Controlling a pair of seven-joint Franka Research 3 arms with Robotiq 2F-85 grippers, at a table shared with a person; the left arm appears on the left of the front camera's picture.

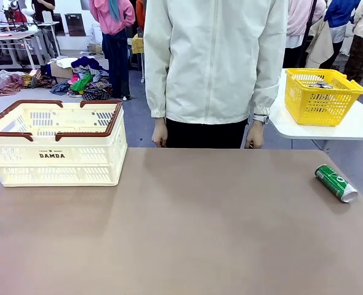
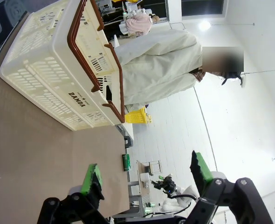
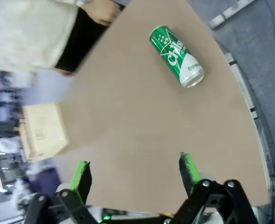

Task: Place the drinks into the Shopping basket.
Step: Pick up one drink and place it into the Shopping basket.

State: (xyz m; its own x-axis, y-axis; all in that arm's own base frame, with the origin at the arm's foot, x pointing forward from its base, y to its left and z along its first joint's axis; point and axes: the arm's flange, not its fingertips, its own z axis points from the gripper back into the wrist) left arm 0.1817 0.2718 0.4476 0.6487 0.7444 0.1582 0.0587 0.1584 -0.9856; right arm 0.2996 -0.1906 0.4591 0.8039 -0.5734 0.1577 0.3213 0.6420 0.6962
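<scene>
Tabletop (image 1: 181,233) — green can (image 1: 336,183), Shopping basket (image 1: 58,169) well apart

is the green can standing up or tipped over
Tipped over: the green can lies on its side on the table near its right edge, with one silver end turned toward the camera.

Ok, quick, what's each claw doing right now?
Left claw: open, holding nothing.
Right claw: open, holding nothing.

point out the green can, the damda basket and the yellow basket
green can (image 1: 335,182), front view, middle of its green side
Shopping basket (image 1: 52,173), front view, front wall below the print
yellow basket (image 1: 320,106), front view, front wall
</scene>
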